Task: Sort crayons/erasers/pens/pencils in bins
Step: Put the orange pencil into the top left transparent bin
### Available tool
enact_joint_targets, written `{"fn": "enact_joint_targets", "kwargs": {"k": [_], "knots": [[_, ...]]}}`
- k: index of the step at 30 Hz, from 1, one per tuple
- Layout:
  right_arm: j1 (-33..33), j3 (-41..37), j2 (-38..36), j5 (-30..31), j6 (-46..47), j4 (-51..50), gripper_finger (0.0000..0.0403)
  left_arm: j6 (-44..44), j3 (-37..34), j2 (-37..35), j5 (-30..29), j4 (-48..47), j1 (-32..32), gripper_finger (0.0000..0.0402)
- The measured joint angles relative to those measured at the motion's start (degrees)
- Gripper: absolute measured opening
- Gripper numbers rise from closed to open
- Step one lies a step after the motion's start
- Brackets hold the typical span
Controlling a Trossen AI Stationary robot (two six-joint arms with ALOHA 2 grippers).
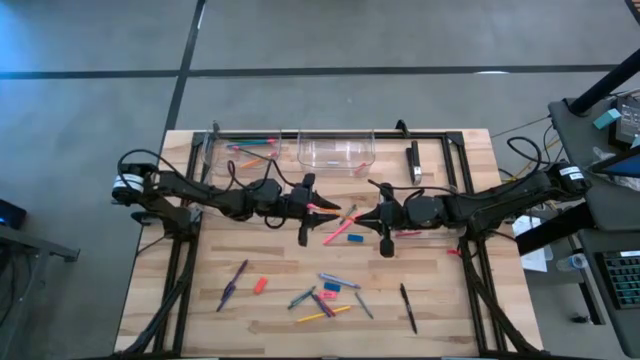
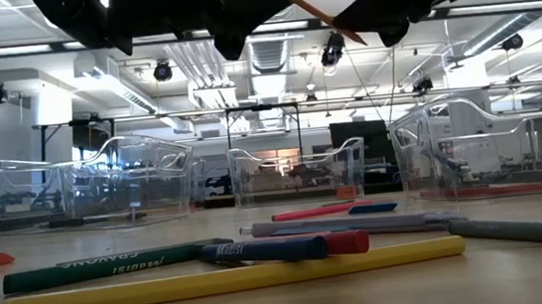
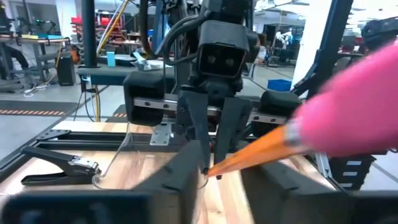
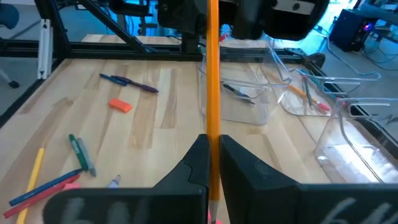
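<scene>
An orange pencil (image 1: 340,210) with a pink eraser end (image 3: 348,118) hangs over the middle of the table between my two grippers. My right gripper (image 4: 212,158) is shut on it. My left gripper (image 3: 224,180) faces it from the table's left. Its fingers stand narrowly apart on either side of the eraser end, and I cannot tell whether they touch it. Two clear bins (image 1: 240,150) (image 1: 337,150) stand at the far edge. The left bin holds a few sticks. My right gripper pinches the orange pencil near its pointed end (image 4: 212,143) between its two fingers. The fingers come about level from the table's right and lie along the pencil. The pencil is lifted clear of the table, slanting a little, with the eraser end reaching toward my left gripper.
Loose items lie on the near half: a purple stick (image 1: 232,285), a red eraser (image 1: 260,285), a heap of sticks (image 1: 325,298) and a black pen (image 1: 408,308). A pink stick (image 1: 340,236) lies under the grippers. A black metal fixture (image 1: 414,160) sits at the far right.
</scene>
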Motion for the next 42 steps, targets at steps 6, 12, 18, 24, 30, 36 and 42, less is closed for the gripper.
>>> {"fn": "enact_joint_targets", "kwargs": {"k": [6, 12, 18, 24, 30, 36, 42], "knots": [[0.1, 0.1, 0.0, -0.4, 1.3, -2.0, 0.0052, 0.2, 0.0, 0.0, -0.3, -0.1, 0.0, 0.0017], [0.2, 0.1, 0.0, -0.6, 2.0, -4.5, 0.0165, 1.3, 0.0, -1.4, -1.4, -2.5, 0.5, 0.0017], [0.2, 0.1, 0.0, -0.7, 3.9, -5.3, 0.0274, 5.4, -0.6, -10.0, -10.2, -20.2, 4.6, 0.0017], [0.1, 0.1, 0.0, -0.6, 6.0, -7.5, 0.0326, 3.9, -2.3, -22.6, -13.3, -35.7, 16.3, 0.0017], [0.1, 0.1, 0.0, -0.6, 6.2, -7.6, 0.0335, -6.7, -9.6, -33.3, -12.9, -35.1, 31.0, 0.0017], [0.2, 0.1, 0.0, -0.6, 6.0, -7.5, 0.0329, -19.3, -18.7, -37.8, -10.9, -35.6, 42.7, 0.0017], [0.2, 0.1, 0.0, -0.6, 6.2, -7.5, 0.0329, -25.7, -22.2, -37.8, -7.3, -35.5, 50.0, 0.0019]]}}
